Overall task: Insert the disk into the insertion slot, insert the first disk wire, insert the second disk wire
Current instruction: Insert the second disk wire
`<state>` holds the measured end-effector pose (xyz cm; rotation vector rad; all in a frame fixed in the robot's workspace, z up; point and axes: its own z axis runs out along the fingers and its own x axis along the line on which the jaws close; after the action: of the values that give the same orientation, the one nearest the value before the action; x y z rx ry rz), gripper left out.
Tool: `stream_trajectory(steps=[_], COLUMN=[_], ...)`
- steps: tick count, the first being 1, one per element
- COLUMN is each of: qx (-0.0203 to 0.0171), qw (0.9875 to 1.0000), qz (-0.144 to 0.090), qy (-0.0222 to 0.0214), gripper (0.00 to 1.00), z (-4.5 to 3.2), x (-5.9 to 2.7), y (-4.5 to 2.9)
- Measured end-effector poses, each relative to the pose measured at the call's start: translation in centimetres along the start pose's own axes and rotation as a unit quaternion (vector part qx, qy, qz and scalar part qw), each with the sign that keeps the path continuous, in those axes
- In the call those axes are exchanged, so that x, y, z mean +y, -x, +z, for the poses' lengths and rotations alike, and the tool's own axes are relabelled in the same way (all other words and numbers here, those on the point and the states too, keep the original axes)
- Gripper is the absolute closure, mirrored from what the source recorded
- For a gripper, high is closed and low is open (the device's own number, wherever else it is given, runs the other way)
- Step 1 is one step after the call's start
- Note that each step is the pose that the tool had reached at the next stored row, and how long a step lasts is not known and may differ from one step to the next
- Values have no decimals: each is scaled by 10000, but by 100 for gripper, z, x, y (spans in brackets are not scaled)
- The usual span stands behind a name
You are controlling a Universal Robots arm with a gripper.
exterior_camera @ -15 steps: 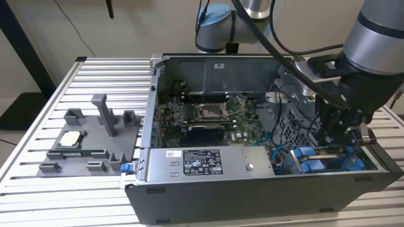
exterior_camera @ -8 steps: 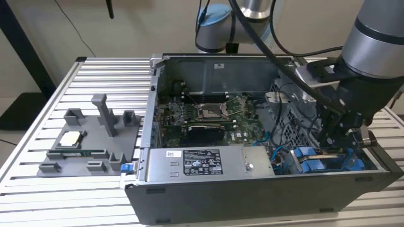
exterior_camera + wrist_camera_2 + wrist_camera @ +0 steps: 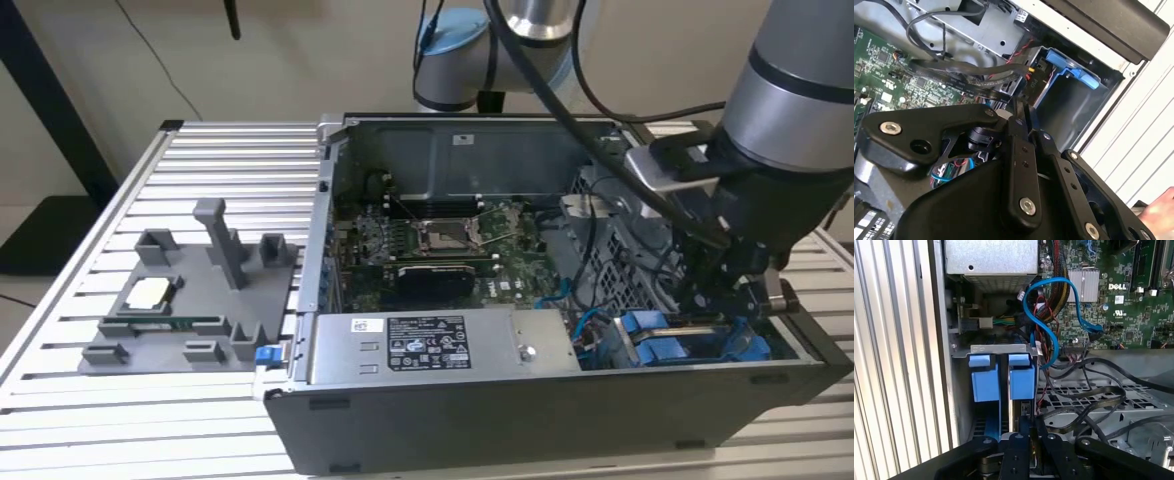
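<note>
**Holding still in the drive bay corner**

Looking down the first wrist view, I see my black end effector (image 3: 1029, 432) pressed together on a disk wire's plug beside the flat disk in its bright blue plastic carrier (image 3: 1021, 381), standing upright in the narrow grey metal insertion slot (image 3: 999, 349). A second blue carrier (image 3: 985, 382) sits just beside it. In the exterior view, the open grey computer case (image 3: 534, 400) rests on the slatted aluminium surface (image 3: 80, 400).

You find the computer case (image 3: 534, 400) on the table (image 3: 80, 420). The power-supply box (image 3: 427, 345) sits along its near wall. The motherboard (image 3: 441, 240) lies behind it. The disk (image 3: 667, 340) stands in the insertion slot (image 3: 747, 345), at the exterior view's right.
</note>
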<state>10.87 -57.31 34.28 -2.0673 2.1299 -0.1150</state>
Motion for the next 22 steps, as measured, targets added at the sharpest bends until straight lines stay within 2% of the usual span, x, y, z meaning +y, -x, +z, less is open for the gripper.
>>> stream_trajectory(steps=[10, 14, 17, 19, 20, 22], qx=[-2, -1, -4, -7, -5, -4], qw=[10000, 10000, 10000, 10000, 10000, 10000], qz=[0, 0, 1, 1, 1, 0], qy=[0, -1, 0, 0, 0, 0], gripper=[84, 84, 83, 83, 76, 76], z=[31, 84, 94, 72, 48, -21], x=[-6, 3, 5, 1, -4, -16], y=[-2, -5, -6, -5, -3, 2])
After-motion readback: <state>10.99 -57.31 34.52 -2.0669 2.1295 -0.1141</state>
